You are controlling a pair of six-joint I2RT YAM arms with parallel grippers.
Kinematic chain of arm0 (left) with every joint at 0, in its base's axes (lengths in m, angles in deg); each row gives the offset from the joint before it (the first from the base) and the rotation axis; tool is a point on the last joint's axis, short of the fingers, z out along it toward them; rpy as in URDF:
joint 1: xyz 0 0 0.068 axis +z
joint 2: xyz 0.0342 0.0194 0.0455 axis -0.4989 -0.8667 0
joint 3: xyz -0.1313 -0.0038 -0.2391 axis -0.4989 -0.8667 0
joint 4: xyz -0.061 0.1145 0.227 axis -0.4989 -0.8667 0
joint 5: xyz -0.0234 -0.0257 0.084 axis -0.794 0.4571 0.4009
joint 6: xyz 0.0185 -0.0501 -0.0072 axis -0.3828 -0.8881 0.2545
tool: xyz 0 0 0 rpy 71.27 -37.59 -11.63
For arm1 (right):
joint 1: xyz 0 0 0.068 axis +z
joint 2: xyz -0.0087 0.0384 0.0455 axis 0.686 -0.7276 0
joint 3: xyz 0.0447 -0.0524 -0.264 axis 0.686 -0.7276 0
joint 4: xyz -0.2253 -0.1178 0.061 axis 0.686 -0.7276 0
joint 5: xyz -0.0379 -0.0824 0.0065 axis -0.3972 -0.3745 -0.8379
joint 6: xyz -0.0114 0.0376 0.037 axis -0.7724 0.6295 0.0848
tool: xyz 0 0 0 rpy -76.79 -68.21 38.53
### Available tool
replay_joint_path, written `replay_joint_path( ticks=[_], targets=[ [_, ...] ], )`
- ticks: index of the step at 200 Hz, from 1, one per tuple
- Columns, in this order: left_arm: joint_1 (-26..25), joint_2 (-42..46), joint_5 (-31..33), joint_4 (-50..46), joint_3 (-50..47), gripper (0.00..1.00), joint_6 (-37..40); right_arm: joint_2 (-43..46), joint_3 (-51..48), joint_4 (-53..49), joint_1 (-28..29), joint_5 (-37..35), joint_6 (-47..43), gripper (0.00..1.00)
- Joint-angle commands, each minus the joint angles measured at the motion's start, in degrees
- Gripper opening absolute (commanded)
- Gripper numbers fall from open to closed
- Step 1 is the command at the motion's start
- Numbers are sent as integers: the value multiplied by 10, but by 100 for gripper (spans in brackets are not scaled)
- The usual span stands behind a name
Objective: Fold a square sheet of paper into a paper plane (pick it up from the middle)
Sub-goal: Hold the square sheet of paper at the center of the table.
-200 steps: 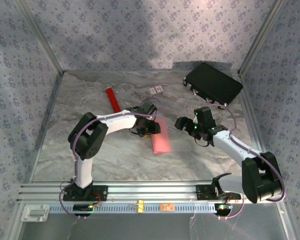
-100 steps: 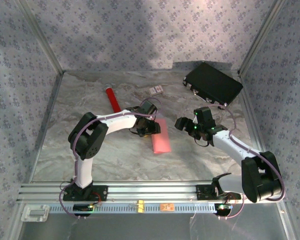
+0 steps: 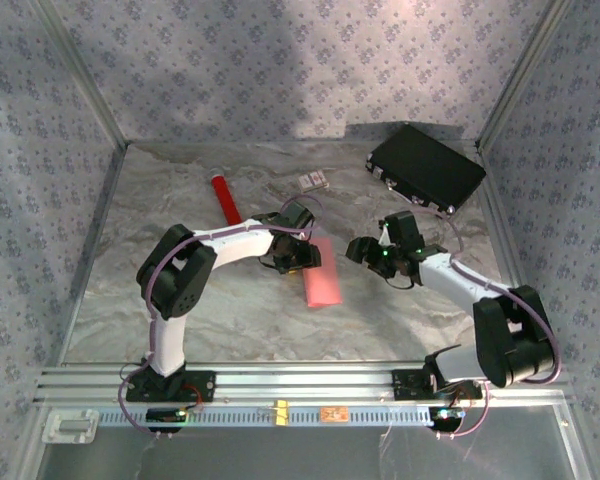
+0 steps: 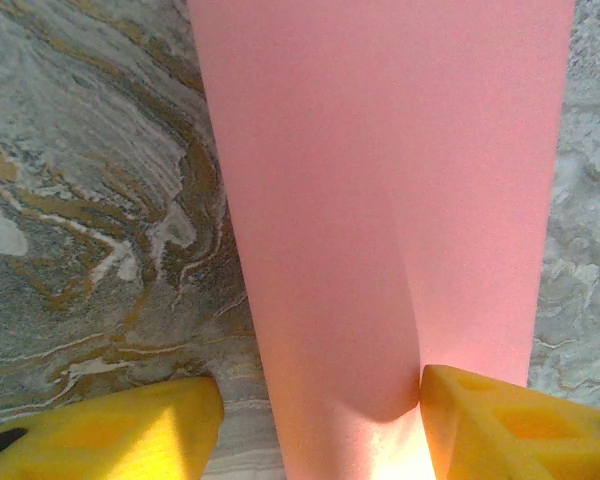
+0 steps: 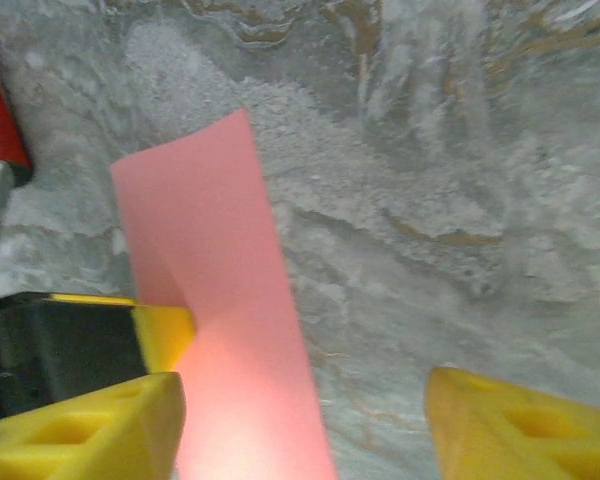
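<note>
The pink-red square sheet of paper [image 3: 323, 283] lies on the marble table, folded into a long narrow strip rather than a pointed paper plane. My left gripper [image 3: 298, 254] is at its far end, open astride the strip's left edge. Its right finger [image 4: 500, 420] touches the paper's bulging edge, and its left finger [image 4: 120, 430] stands apart from it. My right gripper [image 3: 360, 249] is open, just right of the paper. In the right wrist view the strip [image 5: 220, 300] runs beside the right gripper's [image 5: 302, 400] left finger [image 5: 90, 430], with bare table up to the other finger.
A glossy red cylinder [image 3: 225, 200] lies at the back left of the paper. A small printed card [image 3: 312, 181] is behind it. A black case [image 3: 427, 167] sits at the back right corner. Patterned walls enclose the table.
My right gripper has shifted a little left towards the paper and its jaws have narrowed. The left gripper and the paper have stayed in place.
</note>
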Motion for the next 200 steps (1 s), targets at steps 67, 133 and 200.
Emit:
replay_joint_path(
  ticks=[67,133,200],
  targets=[
    [-5,-68,35,-25,-33,59,15,-140,86,30,47,109,-19,5],
    [-6,-68,34,-19,-38,59,13,-208,124,22,67,129,-31,2],
    [-7,-68,34,-15,-42,59,13,-249,94,2,65,88,-44,1]
  ],
)
